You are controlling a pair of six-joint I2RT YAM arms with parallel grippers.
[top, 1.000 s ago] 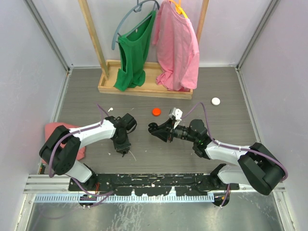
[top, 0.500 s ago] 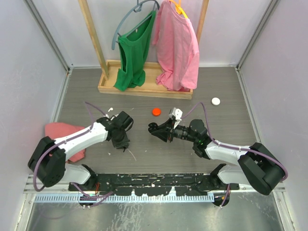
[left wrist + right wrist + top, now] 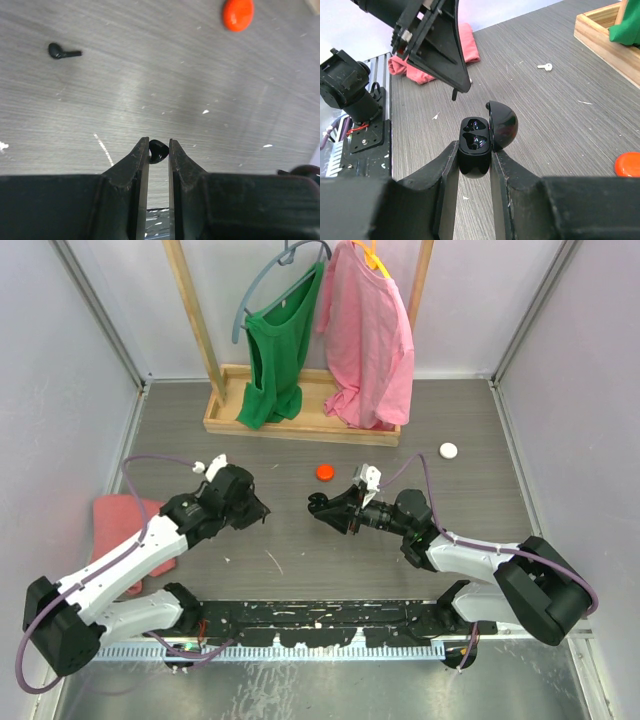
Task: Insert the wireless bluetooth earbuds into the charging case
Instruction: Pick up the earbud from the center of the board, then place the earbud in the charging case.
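Begin at your left gripper (image 3: 159,144). Its two dark fingers are pinched together on a tiny glossy black earbud (image 3: 157,151), caught right at the tips above the grey wood-grain table (image 3: 200,75). Expect this piece to be almost weightless, hard and slick. With so little of it in the pinch, it could swivel or squirt out, so keep the squeeze steady and don't jolt it. A second black stemmed earbud (image 3: 62,51) lies loose on the table at ten o'clock from those tips, well apart. I'd take that one across its bulb, not its thin stem. A flat orange-red round puck (image 3: 238,14) sits at one o'clock.

Now your right gripper (image 3: 475,148). It is clamped on the sides of the small glossy black plastic charging case (image 3: 471,140), with the hinged lid (image 3: 502,125) swung open toward two o'clock. Both wells look empty, though the black gloss makes that hard to confirm. From above, the case hangs at three o'clock from the left fingers, not touching. The loose black stemmed earbud (image 3: 546,66) lies on the table at one o'clock from the case, near the wooden tray (image 3: 600,30).
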